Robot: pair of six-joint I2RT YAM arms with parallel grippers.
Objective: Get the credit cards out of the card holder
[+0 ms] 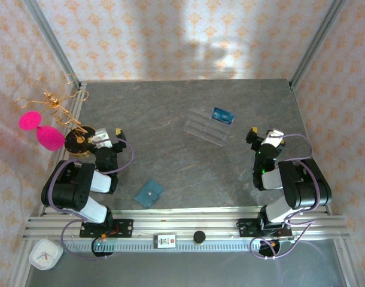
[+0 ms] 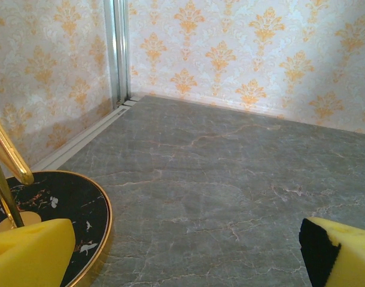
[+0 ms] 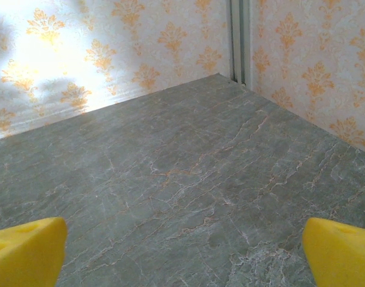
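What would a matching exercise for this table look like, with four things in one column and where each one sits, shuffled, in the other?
Things:
1. card holder
2. clear stand
3. black round base
4. right end effector

Places or states:
A. open, above bare table on the right
B. toward the far side, right of middle
C. at the left edge
D. closed, by the near edge, left of middle

Pairs: 1-D, 2-B, 3-C, 4-A

High behind the arm bases (image 1: 108,228), looking down over the whole table (image 1: 164,113). Low on each wrist, close above that same grey top — facing the back wall (image 2: 242,54).
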